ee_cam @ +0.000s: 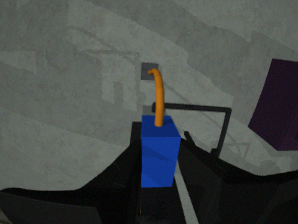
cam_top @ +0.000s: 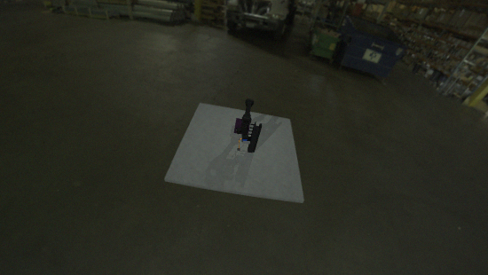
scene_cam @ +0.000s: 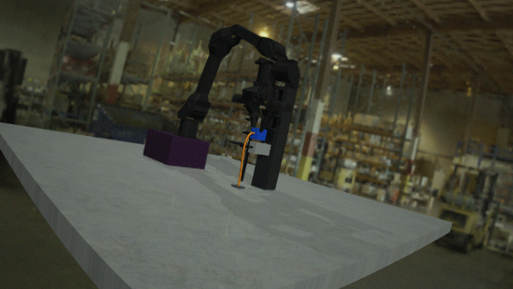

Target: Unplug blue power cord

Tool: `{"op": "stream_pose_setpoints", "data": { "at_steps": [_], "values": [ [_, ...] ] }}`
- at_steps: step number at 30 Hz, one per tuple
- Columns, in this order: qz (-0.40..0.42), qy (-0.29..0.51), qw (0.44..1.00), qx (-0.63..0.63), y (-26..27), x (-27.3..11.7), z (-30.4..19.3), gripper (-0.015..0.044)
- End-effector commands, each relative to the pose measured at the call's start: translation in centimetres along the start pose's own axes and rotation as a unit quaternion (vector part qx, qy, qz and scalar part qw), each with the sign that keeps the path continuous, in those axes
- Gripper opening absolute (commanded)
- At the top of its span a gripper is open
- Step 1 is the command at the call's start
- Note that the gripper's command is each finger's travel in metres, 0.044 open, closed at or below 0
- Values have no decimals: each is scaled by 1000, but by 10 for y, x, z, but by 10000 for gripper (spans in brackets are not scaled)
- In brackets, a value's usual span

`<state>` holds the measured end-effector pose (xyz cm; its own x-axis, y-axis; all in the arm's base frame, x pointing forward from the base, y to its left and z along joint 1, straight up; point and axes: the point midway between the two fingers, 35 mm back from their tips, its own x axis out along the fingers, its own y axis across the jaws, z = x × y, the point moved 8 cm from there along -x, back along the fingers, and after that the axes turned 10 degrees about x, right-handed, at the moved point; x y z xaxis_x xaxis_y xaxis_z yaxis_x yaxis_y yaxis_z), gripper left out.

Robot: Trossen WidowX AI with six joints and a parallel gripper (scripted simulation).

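On the worktop (scene_cam: pixel 140 224) the black power strip (scene_cam: pixel 275 140) stands upright. My gripper (ee_cam: pixel 158 144) is clamped nearly closed on the blue plug (ee_cam: pixel 160 152), at 12 o'clock of the grey plug (scene_cam: pixel 261 148). Pulling crooked could topple the strip or slip my hold.

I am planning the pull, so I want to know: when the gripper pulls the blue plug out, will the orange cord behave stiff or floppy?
Probably floppy: the orange cord is thin and curves from the blue plug down to the table. It should trail the plug, adding little weight. The gripper is shut on the plug's blocky sides, so slipping seems unlikely.
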<state>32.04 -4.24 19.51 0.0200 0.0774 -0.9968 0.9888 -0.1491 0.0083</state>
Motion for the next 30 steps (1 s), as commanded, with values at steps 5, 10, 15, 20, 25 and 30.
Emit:
{"op": "stream_pose_setpoints", "data": {
  "at_steps": [5,10,15,20,25,30],
  "values": [
    [9,-39,999,29,2,-7,37,26],
    [8,-38,999,30,-2,-3,26,158],
    [8,-38,999,30,-2,-3,26,289],
    [8,-39,999,30,1,-7,40,420],
    [8,-41,999,30,5,-20,82,440],
    [8,-41,999,30,5,-20,84,440]
  ]
}}
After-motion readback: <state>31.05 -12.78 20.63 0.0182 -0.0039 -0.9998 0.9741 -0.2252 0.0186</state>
